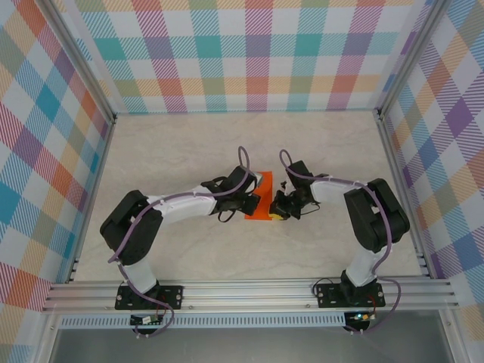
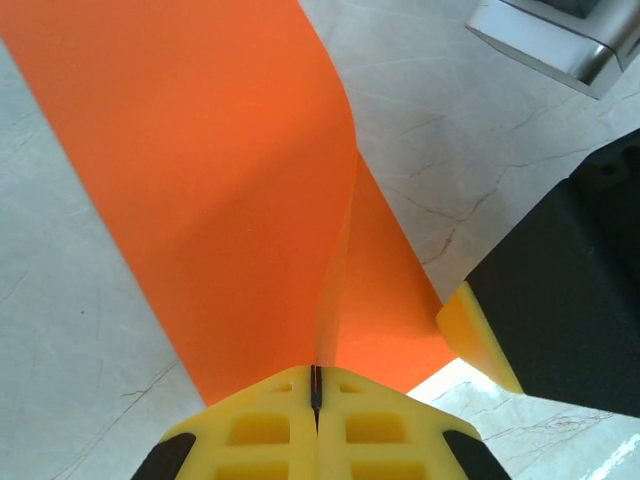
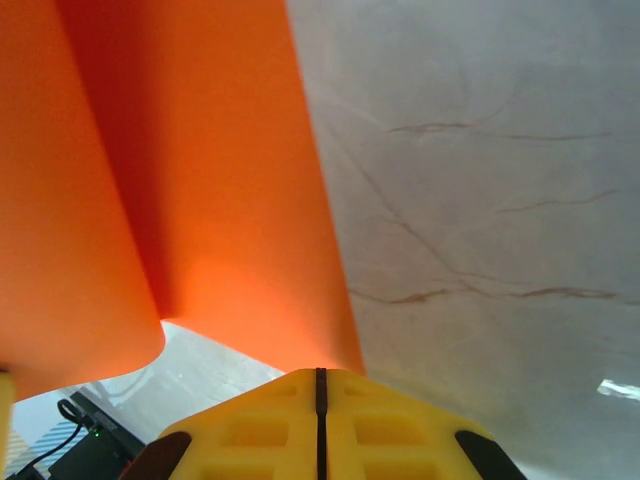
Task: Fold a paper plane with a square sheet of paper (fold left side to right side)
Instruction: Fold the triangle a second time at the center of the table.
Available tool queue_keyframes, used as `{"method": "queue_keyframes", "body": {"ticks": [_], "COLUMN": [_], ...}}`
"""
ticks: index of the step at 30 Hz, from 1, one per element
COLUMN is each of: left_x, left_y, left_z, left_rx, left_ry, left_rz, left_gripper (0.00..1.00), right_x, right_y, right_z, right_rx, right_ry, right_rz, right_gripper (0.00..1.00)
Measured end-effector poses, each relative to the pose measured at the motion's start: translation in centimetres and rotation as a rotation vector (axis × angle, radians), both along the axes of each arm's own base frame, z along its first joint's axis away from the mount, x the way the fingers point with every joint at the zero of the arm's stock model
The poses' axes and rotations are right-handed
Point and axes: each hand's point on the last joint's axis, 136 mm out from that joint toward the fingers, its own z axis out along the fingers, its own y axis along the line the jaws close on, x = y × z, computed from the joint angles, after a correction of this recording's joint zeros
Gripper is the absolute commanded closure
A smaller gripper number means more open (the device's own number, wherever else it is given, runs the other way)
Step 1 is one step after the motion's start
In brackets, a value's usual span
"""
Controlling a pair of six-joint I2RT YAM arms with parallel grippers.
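The square sheet of paper [image 1: 264, 185], bright orange, lies mid-table between the two grippers. My left gripper [image 1: 251, 200] is shut on its left edge. In the left wrist view a thin orange edge sits in the slit of the left gripper [image 2: 317, 385], and the sheet of paper [image 2: 220, 180] rises from there as a curved flap bowing over a lower layer. My right gripper [image 1: 277, 211] is at the sheet's right near corner. In the right wrist view the right gripper [image 3: 321, 378] is shut with a dark empty slit, and the paper [image 3: 210, 200] runs under its tips.
The table top [image 1: 189, 144] is pale marble. Plaid walls [image 1: 249, 53] with aluminium posts close it in on three sides, and a rail [image 1: 249, 291] runs along the near edge.
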Motion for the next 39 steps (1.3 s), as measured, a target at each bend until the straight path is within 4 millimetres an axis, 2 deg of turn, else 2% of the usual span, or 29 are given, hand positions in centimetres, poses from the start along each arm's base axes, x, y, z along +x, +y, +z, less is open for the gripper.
{"method": "queue_keyframes", "body": {"ticks": [6, 21, 30, 39], "left_x": [0.7, 1.9, 3.4, 3.6], "left_y": [0.8, 1.4, 1.6, 1.1], "left_z": [-0.4, -2.9, -3.3, -3.4], "left_rx": [0.01, 0.055, 0.057, 0.05], "left_ry": [0.013, 0.059, 0.058, 0.06], "left_rz": [0.009, 0.0, 0.018, -0.003], "left_gripper": [1.0, 1.0, 1.0, 1.0], "right_x": [0.0, -0.1, -0.1, -0.1], "right_y": [0.0, 0.1, 0.1, 0.1], "right_z": [-0.4, -0.5, -0.5, -0.5], "right_rx": [-0.026, -0.043, -0.053, -0.057], "right_ry": [0.014, 0.016, 0.008, 0.004], "right_rz": [0.017, 0.045, 0.055, 0.062], "right_gripper": [0.91, 0.91, 0.91, 0.91]}}
